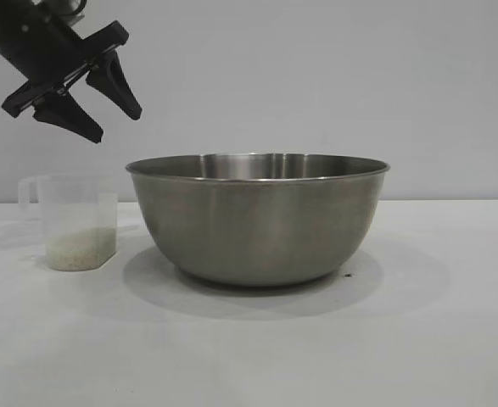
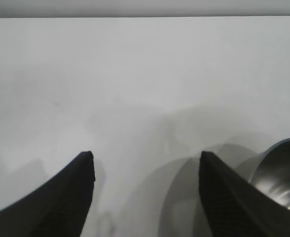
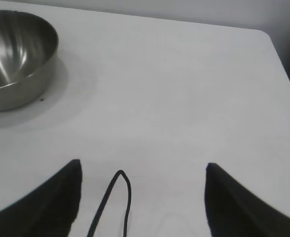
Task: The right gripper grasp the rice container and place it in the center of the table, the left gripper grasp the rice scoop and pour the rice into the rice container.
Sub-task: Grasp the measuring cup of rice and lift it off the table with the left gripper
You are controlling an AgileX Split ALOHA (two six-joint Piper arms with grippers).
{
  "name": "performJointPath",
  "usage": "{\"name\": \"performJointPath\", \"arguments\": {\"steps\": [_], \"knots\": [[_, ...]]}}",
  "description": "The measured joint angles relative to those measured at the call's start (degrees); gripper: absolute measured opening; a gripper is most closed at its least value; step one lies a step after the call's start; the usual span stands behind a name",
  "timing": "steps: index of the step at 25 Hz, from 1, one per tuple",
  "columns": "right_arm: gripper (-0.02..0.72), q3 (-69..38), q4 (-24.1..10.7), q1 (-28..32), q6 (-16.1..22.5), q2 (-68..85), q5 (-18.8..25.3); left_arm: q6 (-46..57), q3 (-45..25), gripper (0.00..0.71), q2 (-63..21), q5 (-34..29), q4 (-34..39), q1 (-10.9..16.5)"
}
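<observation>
A steel bowl (image 1: 258, 219), the rice container, sits on a plain white table (image 1: 435, 339) in the middle of the exterior view. Its open mouth faces up and its inside looks bare. Just to the left of it, close but apart, stands the rice scoop (image 1: 72, 222), a small clear plastic cup that is upright, with a loop handle on its far left side. A pale layer of rice (image 1: 81, 248) fills the bottom of the cup.

The left gripper (image 1: 109, 114) hangs in the upper left of the exterior view, above the cup and a little to its right, well clear of it. Its two black fingers are spread wide and hold nothing. They slant downward toward the right. In the left wrist view the same gripper (image 2: 145, 163) shows its open fingers over bare table, with only the bowl's edge (image 2: 282, 170) at the lower right; the cup is not in that view.

The right gripper (image 3: 142, 170) appears only in its own wrist view, open wide and empty, over bare table with a thin black cable (image 3: 112, 202) between the fingers. The bowl (image 3: 16, 59) lies far off in the upper left of that view.

The bowl seems already placed at the centre. The next move likely belongs to the left arm, which is much nearer the cup: the cup lies below it and slightly left, its handle pointing away from the bowl.
</observation>
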State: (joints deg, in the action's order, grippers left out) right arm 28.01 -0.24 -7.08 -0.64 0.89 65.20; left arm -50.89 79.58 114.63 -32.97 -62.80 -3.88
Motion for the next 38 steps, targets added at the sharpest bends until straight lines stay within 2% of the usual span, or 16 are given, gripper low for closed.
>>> {"name": "performJointPath", "arguments": {"steps": [5,12,17,22,25,31,35,38], "knots": [[0.477,0.0,-0.3,0.0,0.5,0.0,0.0,0.0,0.0,0.440,-0.5,0.0,2.0,0.0],[0.477,0.0,-0.4,0.0,0.7,0.0,0.0,0.4,0.0,0.440,-7.5,-0.7,13.7,0.0],[0.477,0.0,-0.4,0.0,0.7,0.0,0.0,6.4,0.0,0.440,-13.9,-5.8,25.2,0.0],[0.477,0.0,-0.4,0.0,0.8,0.0,0.0,20.1,0.0,0.440,-19.8,-14.2,33.7,0.0],[0.477,0.0,-0.4,0.0,0.8,0.0,0.0,26.1,-0.9,0.440,-23.2,-19.4,34.3,0.0],[0.477,0.0,-0.4,0.0,0.9,0.0,0.0,28.3,-4.6,0.440,-29.5,-29.2,33.9,0.0],[0.477,0.0,-0.4,0.0,0.9,0.0,0.0,28.3,-11.0,0.440,-34.5,-30.4,35.1,0.0],[0.477,0.0,-0.4,0.0,0.9,0.0,0.0,28.3,-17.3,0.440,-37.7,-27.3,37.8,0.0]]}}
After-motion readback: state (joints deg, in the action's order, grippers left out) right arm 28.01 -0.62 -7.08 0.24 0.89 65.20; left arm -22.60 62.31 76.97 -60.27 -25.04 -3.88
